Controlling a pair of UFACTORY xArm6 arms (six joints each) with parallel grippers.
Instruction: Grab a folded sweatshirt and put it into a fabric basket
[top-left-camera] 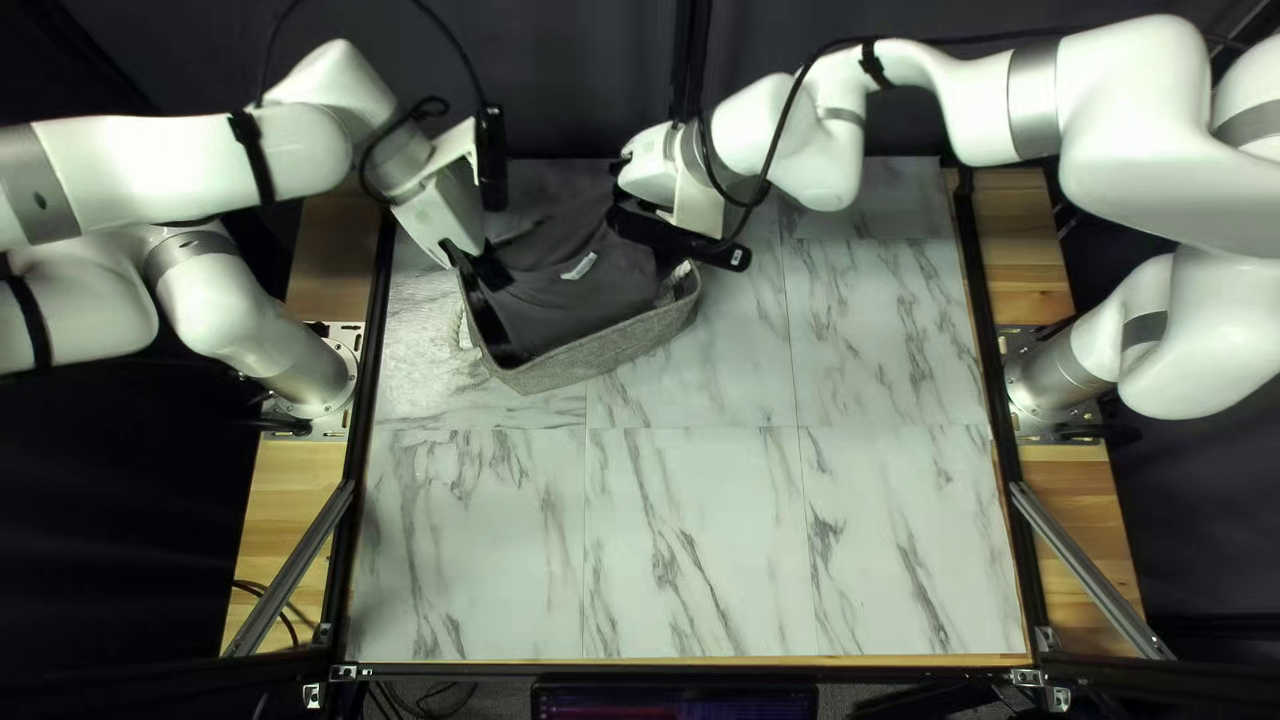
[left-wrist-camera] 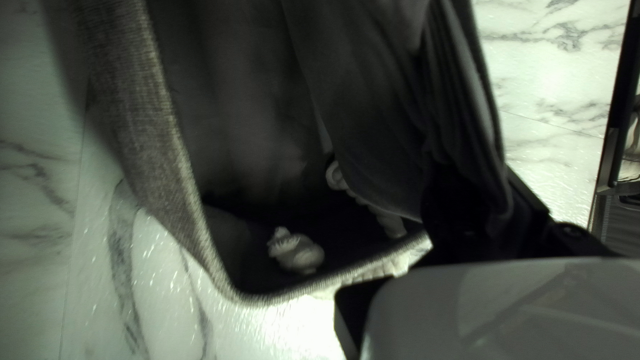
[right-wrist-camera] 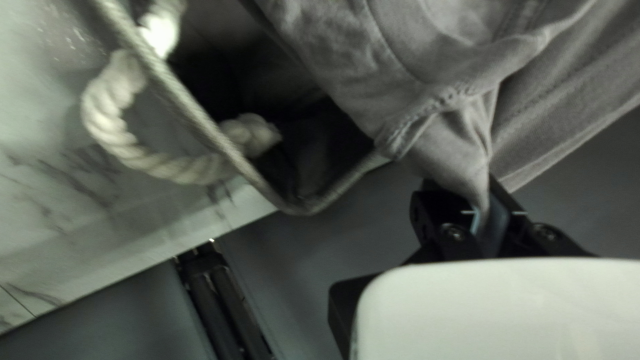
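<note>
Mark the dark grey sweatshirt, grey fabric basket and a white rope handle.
Sweatshirt (top-left-camera: pixel 554 302): top left view, middle of the cloth.
Basket (top-left-camera: pixel 607 355): top left view, near wall.
Rope handle (right-wrist-camera: pixel 150 164): right wrist view, loop outside the basket.

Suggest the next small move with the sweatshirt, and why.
I'd probably lower both hands together, slightly, before opening either. The left hand and right hand each grip part of the sweatshirt, which spans the mouth of the basket, with dark interior showing beside the cloth. Releasing now might leave edges draped over the rim.
</note>
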